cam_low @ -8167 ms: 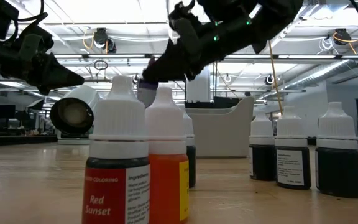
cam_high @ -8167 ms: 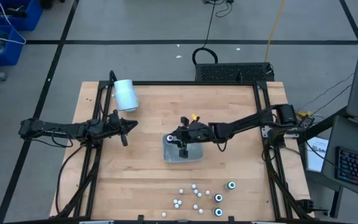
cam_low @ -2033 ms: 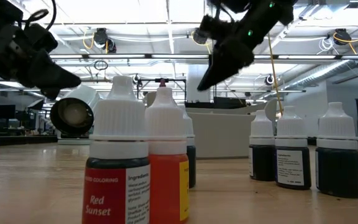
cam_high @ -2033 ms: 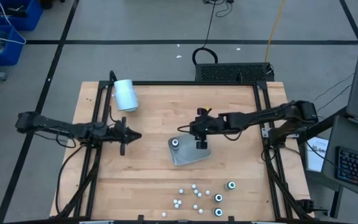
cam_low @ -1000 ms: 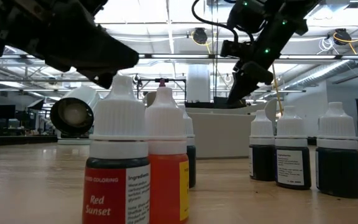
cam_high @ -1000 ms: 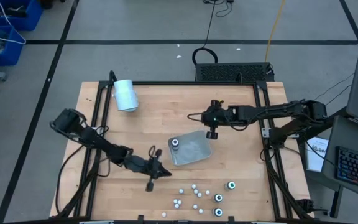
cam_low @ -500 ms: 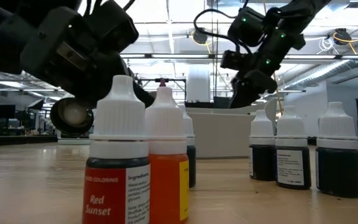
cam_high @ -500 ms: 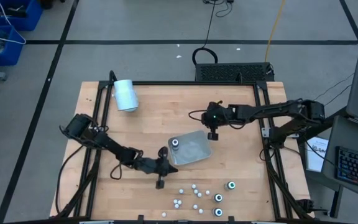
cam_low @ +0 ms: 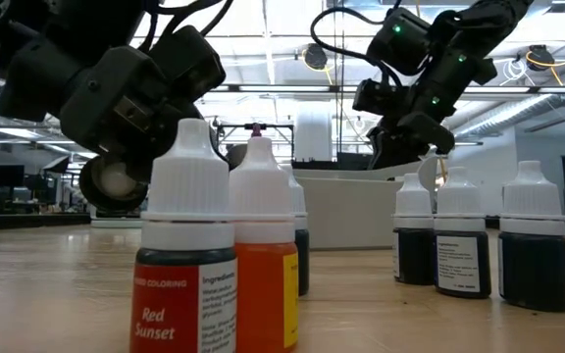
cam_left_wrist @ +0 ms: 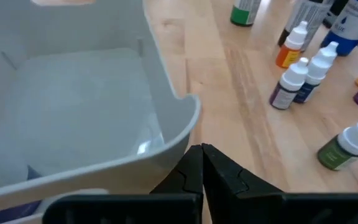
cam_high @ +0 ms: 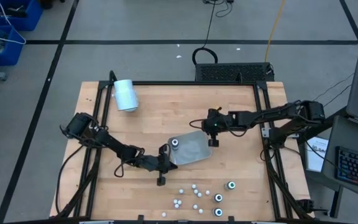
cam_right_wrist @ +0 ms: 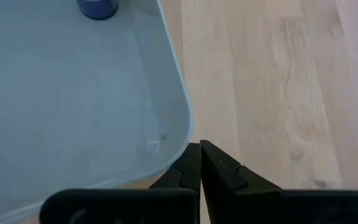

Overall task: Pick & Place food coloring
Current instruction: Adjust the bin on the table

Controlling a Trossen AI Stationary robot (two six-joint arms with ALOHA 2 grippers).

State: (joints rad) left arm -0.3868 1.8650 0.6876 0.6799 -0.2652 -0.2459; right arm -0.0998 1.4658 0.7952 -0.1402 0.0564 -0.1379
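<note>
One food coloring bottle is seen in the grey tray; the remaining bottles are clustered at 6 o'clock. Left gripper and right gripper, both closed and empty, are pressed at opposite tray corners; the tray could be pushed and its bottle toppled.

Wooden table and what rests on it
The pale wood table carries a grey tray near its middle, a white cylinder lying at a far corner, and small food coloring bottles clustered along the near edge
</note>
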